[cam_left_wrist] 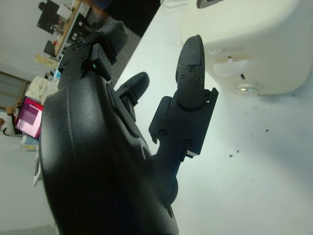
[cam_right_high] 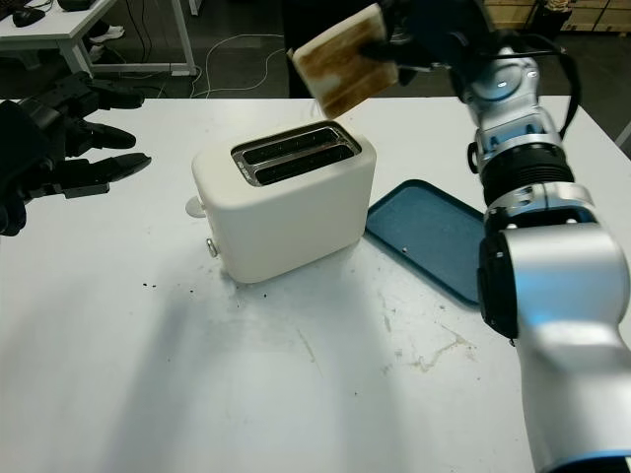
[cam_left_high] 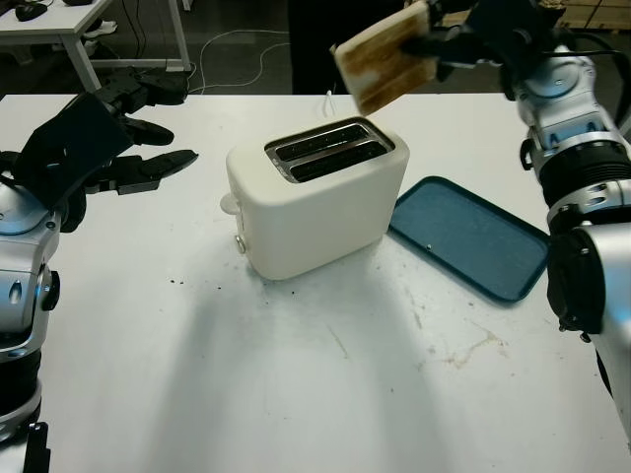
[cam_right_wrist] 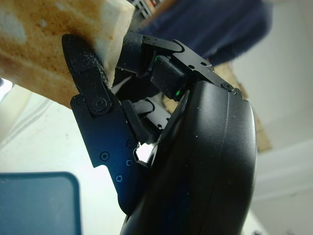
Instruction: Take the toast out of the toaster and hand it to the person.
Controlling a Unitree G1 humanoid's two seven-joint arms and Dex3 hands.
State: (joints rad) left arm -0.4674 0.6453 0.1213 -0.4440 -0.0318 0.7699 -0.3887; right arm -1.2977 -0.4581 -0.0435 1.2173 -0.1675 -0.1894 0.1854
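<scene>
Toast: one browned slice [cam_left_high: 383, 61], up in the air above and just beyond the far right corner of the toaster, tilted, clear of the slots.
Right hand: black right hand [cam_left_high: 455, 41] raised at the far right, fingers pinching the toast by its right edge. Wrist view shows one finger [cam_right_wrist: 85, 81] pressed flat on the toasted face, others behind the slice.
Toaster: cream two-slot toaster [cam_left_high: 315, 202] at mid-table, angled, both slots on top dark. Lever knob on its near left end.
Left hand: black left hand [cam_left_high: 99, 148] at the left side of the table, raised off the surface, holding nothing, fingers extended toward the toaster. Well apart from it.
Tray: blue-green tray [cam_left_high: 471, 236] flat on the table, just right of the toaster, one corner close to the toaster's base.
Table: white table [cam_left_high: 296, 394], a few dark crumbs near the toaster's left end, scuff marks toward the near right.
Person: dark clothing [cam_left_high: 325, 44] at the far edge of the table behind the toaster; blurred dark blue shape beyond the right hand in the right wrist view.
</scene>
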